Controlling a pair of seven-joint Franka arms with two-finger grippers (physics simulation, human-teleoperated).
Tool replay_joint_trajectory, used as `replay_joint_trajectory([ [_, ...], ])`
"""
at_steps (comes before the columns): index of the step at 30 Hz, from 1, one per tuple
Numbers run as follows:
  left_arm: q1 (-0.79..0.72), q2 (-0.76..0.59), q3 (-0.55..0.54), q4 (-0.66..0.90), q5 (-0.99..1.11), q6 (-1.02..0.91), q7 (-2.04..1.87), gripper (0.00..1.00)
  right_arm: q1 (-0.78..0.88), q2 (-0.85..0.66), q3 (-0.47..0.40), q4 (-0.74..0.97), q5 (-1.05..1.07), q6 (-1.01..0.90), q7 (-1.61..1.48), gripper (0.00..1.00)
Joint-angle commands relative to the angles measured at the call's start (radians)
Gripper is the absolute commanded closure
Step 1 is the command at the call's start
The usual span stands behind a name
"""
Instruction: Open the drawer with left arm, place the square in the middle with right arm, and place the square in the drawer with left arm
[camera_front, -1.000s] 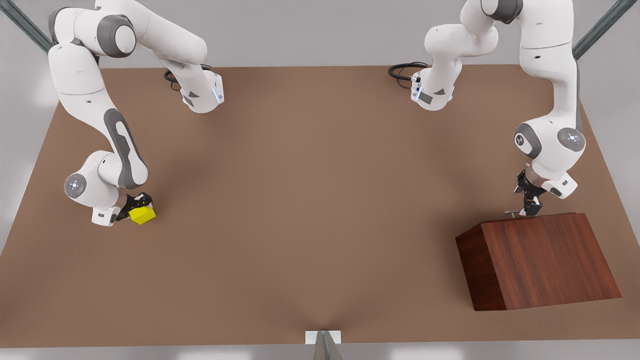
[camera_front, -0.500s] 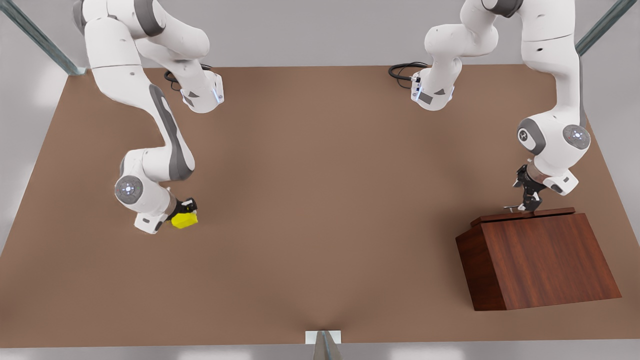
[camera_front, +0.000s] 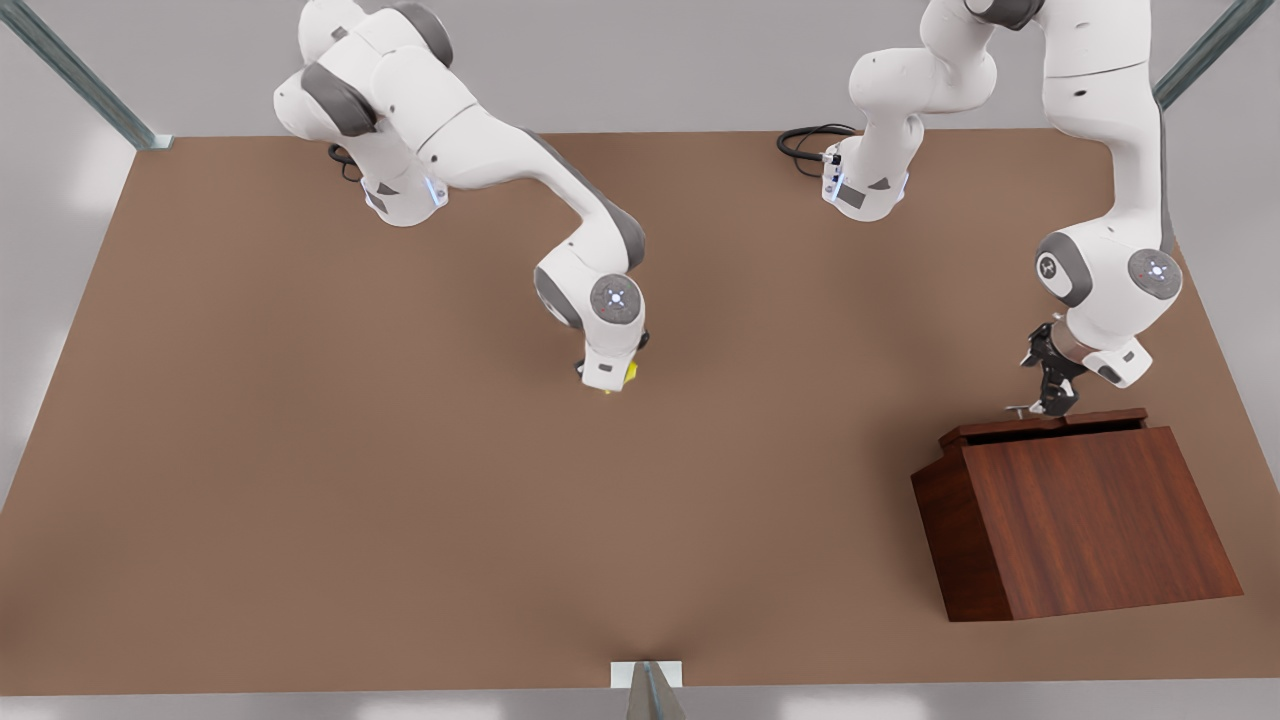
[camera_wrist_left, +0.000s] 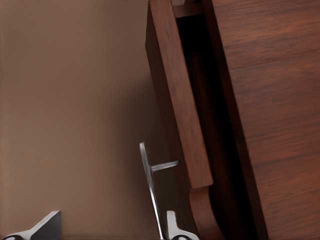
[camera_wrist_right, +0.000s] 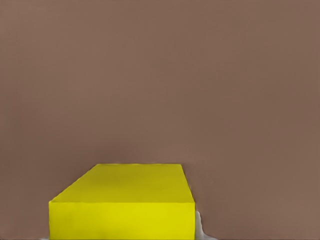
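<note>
Moved since earlier: right claw (camera_front: 622, 374), clamped on square (camera_wrist_right: 122, 202), now mid-desk (camera_front: 400, 480); drawer (camera_front: 1045, 425) further out. Left claw (camera_front: 1048, 405) open, one finger hooked behind handle (camera_wrist_left: 150, 185). Advice: lower gently before release.

Front view high, looking down on whole desk (camera_front: 300, 500); left wrist close on drawer (camera_wrist_left: 175, 100), right wrist close on square (camera_wrist_right: 122, 202).

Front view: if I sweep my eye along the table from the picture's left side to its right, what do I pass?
Bare brown table → the right gripper carrying the yellow square near the middle → the left gripper at the silver handle → the drawer, pulled partly out of the wooden cabinet.
</note>
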Motion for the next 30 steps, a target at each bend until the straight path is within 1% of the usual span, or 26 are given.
replay_joint_trajectory([
  [1, -0.001, 0.000, 0.000, 0.000, 0.000, 0.000, 0.000, 0.00, 0.006, 0.000, 0.006, 0.000, 0.002, 0.000, 0.002, 0.41],
  [3, -0.001, -0.002, 0.000, 0.000, 0.000, -0.003, -0.002, 0.00, 0.057, 0.017, 0.008, 0.011, 0.005, 0.008, 0.048, 0.42],
  [5, -0.001, -0.006, 0.000, 0.000, 0.000, -0.014, -0.002, 0.00, 0.079, 0.046, 0.008, 0.068, 0.005, 0.003, 0.063, 0.42],
  [8, 0.001, -0.008, 0.000, 0.000, 0.000, -0.031, -0.009, 0.00, 0.143, 0.052, 0.020, 0.107, 0.007, 0.007, 0.108, 0.42],
  [10, -0.001, -0.009, 0.000, 0.000, 0.000, -0.044, -0.009, 0.00, 0.146, 0.103, 0.049, 0.178, 0.004, 0.003, 0.174, 0.42],
  [11, -0.001, -0.009, 0.000, 0.000, 0.000, -0.048, -0.009, 0.00, 0.151, 0.117, 0.051, 0.189, 0.002, 0.007, 0.175, 0.42],
  [18, 0.001, -0.015, 0.005, 0.000, 0.003, -0.067, -0.008, 0.00, 0.204, 0.164, 0.049, 0.232, -0.021, 0.036, 0.206, 0.42],
  [21, -0.001, -0.020, 0.005, 0.000, 0.006, -0.083, -0.008, 0.00, 0.226, 0.253, 0.048, 0.345, -0.054, 0.034, 0.201, 0.42],
  [24, 0.001, -0.025, 0.008, 0.000, 0.009, -0.101, -0.008, 0.00, 0.250, 0.273, 0.045, 0.353, -0.068, 0.034, 0.217, 0.42],
  [25, 0.001, -0.026, 0.008, 0.000, 0.009, -0.104, -0.008, 0.00, 0.252, 0.279, 0.045, 0.351, -0.070, 0.034, 0.218, 0.41],
  [26, -0.001, -0.029, 0.008, 0.000, 0.009, -0.112, -0.008, 0.00, 0.253, 0.279, 0.045, 0.351, -0.070, 0.031, 0.221, 0.30],
  [27, -0.001, -0.031, 0.008, 0.000, 0.011, -0.120, -0.008, 0.00, 0.253, 0.282, 0.045, 0.348, -0.083, 0.033, 0.253, 0.22],
  [28, -0.001, -0.031, 0.009, 0.000, 0.011, -0.120, -0.008, 0.00, 0.253, 0.289, 0.046, 0.350, -0.093, 0.034, 0.275, 0.17],
  [30, 0.001, -0.034, 0.011, 0.000, 0.011, -0.130, -0.008, 0.00, 0.270, 0.289, 0.043, 0.350, -0.093, 0.033, 0.371, 0.12],
])
